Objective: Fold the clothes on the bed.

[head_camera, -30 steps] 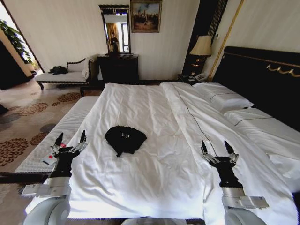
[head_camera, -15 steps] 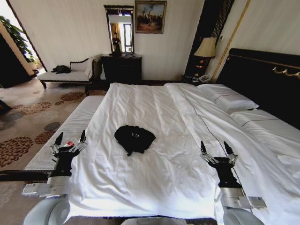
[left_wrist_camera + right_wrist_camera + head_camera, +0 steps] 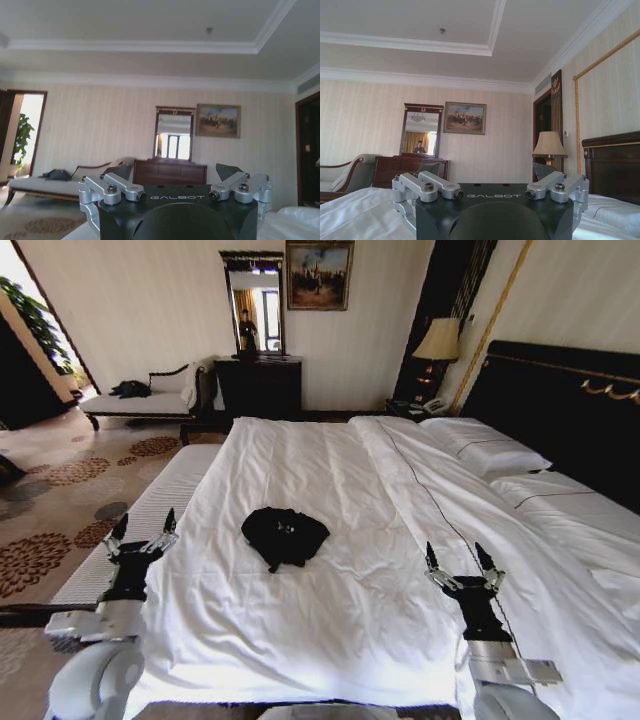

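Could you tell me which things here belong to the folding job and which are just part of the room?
Part of the job:
- black T-shirt, crumpled
- bed it lies on
- left claw and right claw, both open, empty

Just lying about:
- pillows
- lamp
- chaise
- mirror
- painting

So the black T-shirt (image 3: pixel 285 536) is just a crumpled heap right now, bunched into a roundish lump with a bit of fabric trailing off its near-left edge and a few tiny white specks showing on top. It's sitting on the white duvet, roughly mid-width of the bed (image 3: pixel 330 620) and well short of the pillows up by the tall dark headboard. The bed itself is huge, all white bedding with light wrinkles, and the shirt looks small on it.
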Motion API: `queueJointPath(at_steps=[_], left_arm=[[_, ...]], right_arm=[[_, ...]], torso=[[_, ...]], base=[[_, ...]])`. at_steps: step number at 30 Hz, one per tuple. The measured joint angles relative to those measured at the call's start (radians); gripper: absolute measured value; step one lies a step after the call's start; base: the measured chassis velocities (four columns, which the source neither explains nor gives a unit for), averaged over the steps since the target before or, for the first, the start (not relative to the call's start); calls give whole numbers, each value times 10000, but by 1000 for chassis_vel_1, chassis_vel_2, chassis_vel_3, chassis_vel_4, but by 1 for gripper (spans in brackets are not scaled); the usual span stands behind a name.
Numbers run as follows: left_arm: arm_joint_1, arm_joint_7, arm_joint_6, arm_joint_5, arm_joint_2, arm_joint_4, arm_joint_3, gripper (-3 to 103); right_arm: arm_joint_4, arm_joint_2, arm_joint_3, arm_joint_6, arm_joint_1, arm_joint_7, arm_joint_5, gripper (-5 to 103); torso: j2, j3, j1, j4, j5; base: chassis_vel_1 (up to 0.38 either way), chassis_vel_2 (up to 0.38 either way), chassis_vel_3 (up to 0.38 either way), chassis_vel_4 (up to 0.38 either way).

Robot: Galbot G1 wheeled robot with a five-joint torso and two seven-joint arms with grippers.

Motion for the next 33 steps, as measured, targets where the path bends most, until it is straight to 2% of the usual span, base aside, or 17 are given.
queueJointPath(at_steps=[5, 7, 9, 12, 14, 15, 17, 19, 23, 24, 26, 33], left_arm=[[-911, -73, 624, -529, 571, 1323, 256, 100], [-1517, -72, 1078, -1097, 801, 2020, 543, 100], [-1711, -68, 1195, -1237, 855, 2213, 624, 100], [-2864, 139, 1824, -2174, 1218, 3348, 1189, 100], [-3356, 305, 2088, -2800, 1355, 3828, 1580, 100], [-3356, 305, 2088, -2800, 1355, 3828, 1580, 100], [-3999, 567, 2317, -3544, 1470, 4670, 2310, 100], [-4281, 673, 2364, -3812, 1475, 5063, 2666, 100], [-5518, 878, 2643, -5417, 1175, 6532, 3913, 100], [-5518, 878, 2643, -5417, 1175, 6532, 3913, 100], [-6054, 871, 2777, -5960, 871, 7096, 4247, 100], [-6863, 746, 3090, -5975, 365, 8603, 4544, 100]], right_arm=[[-191, -6, -134, 91, 122, -1, -18, 100], [-286, -29, -212, 147, 190, 21, -5, 100], [-305, -40, -231, 157, 208, 28, 12, 100], [-440, -121, -366, 303, 347, 41, 217, 100], [-557, -171, -470, 403, 472, 37, 363, 100], [-557, -171, -470, 403, 472, 37, 363, 100], [-784, -205, -622, 486, 682, 81, 469, 100], [-894, -204, -681, 514, 768, 140, 471, 100], [-1366, -136, -1010, 680, 1107, 285, 382, 100], [-1366, -136, -1010, 680, 1107, 285, 382, 100], [-1537, -121, -1094, 761, 1220, 293, 333, 100], [-1706, -129, -1091, 882, 1377, 342, 466, 100]], torso=[[-1, 1, 1, 2, -3], [-1, 0, 0, 3, -2], [-1, 0, 0, 3, -2], [-1, 1, 1, 1, 2], [-1, 1, 2, 1, 1], [-1, 1, 2, 1, 1], [-1, 1, 2, 1, 4], [-1, 1, 1, 2, -1], [-1, 1, 2, 1, -2], [-1, 1, 2, 1, -2], [-2, 2, 2, 0, 2], [-1, 0, 1, 0, 2]], base=[[0, 0, 0, 0], [0, 0, 0, 0], [0, 0, 0, 0], [0, 0, 0, 0], [0, 0, 0, 0], [0, 0, 0, 0], [0, 0, 0, 0], [0, 0, 0, 0], [0, 0, 0, 0], [0, 0, 0, 0], [0, 0, 0, 0], [0, 0, 0, 0]])
